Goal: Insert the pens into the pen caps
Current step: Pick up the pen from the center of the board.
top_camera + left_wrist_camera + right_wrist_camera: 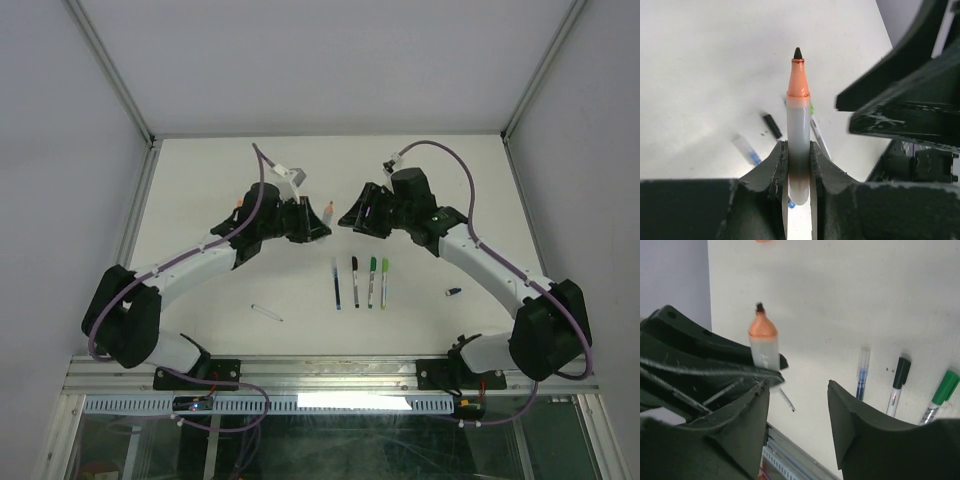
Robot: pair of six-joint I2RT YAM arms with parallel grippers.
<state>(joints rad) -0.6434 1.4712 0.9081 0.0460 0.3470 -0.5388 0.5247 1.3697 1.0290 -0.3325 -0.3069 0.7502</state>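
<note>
**A:** What lies furthest left on the table (200, 180)?

**B:** An orange thing, partly hidden behind the left arm. A thin clear pen (267, 312) lies alone near the front edge. It is just in from the left arm's elbow and well apart from the other pens.

**A:** And the left gripper (798, 152)?

**B:** It is up over the middle of the table, clamped on the thick clear pen with the orange tip (798, 117). The barrel is pinched between its fingers (771, 172). The orange end sticks out past them with its dark nib bare.

**A:** What about the right gripper (799, 392)?

**B:** It faces the left one, just beside it over the middle of the table. Its jaws stand apart with nothing held, and the thin clear pen and the table's front edge show in the gap. The orange tip is close by its left finger, but I cannot tell whether they touch.

**A:** Where are the other pens?

**B:** Four lie side by side in a row between the grippers and the front edge. From the left they are a blue pen (337, 285), a black-capped pen (354, 280), a dark green-capped pen (372, 281) and a light green-capped pen (384, 283). The caps point toward the back edge.

**A:** Anything further right?

**B:** A small blue cap (453, 292) lies alone near the right arm's forearm
</note>
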